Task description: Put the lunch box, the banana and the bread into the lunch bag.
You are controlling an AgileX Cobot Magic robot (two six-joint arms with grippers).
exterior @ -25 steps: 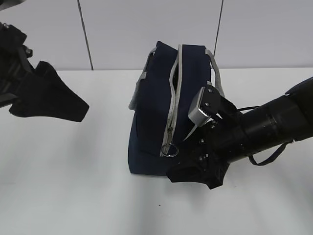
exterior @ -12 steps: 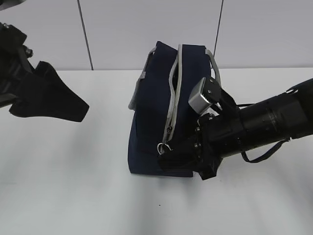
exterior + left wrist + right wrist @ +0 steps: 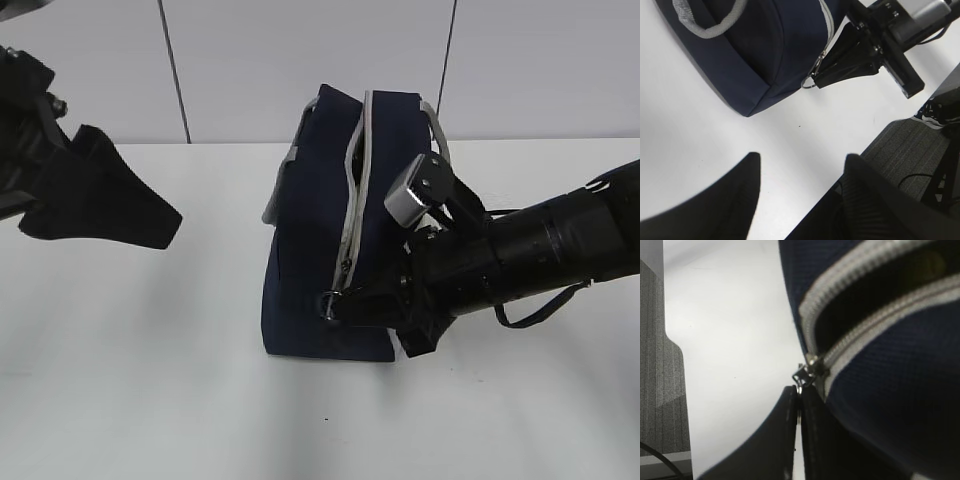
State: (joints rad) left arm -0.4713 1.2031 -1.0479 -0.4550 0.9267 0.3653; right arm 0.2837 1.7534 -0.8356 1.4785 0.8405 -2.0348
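The navy lunch bag [image 3: 310, 220] stands on the white table, and its grey zipper strip [image 3: 352, 200] gapes along the top. At the near end of the zipper hangs the metal ring pull [image 3: 330, 305]. My right gripper [image 3: 336, 308] is shut on that ring. The right wrist view shows the ring pull [image 3: 802, 376] pinched at the tips of my right gripper [image 3: 800, 390], against the lunch bag [image 3: 890, 390]. My left gripper [image 3: 165, 222] hangs open at the far left, holding nothing and apart from the bag. The lunch box and bread are out of view; something yellowish, likely the banana, shows dimly inside the bag.
Grey strap handles [image 3: 440, 150] lie along the bag's sides. In the left wrist view the lunch bag [image 3: 765, 45] sits beyond my left gripper [image 3: 802, 156], and the table's edge drops to grey floor [image 3: 910, 145] at the lower right.
My right gripper slid left along the bag's near end to the ring pull and shut on it. The ring has tipped up from hanging. The left arm has not moved.
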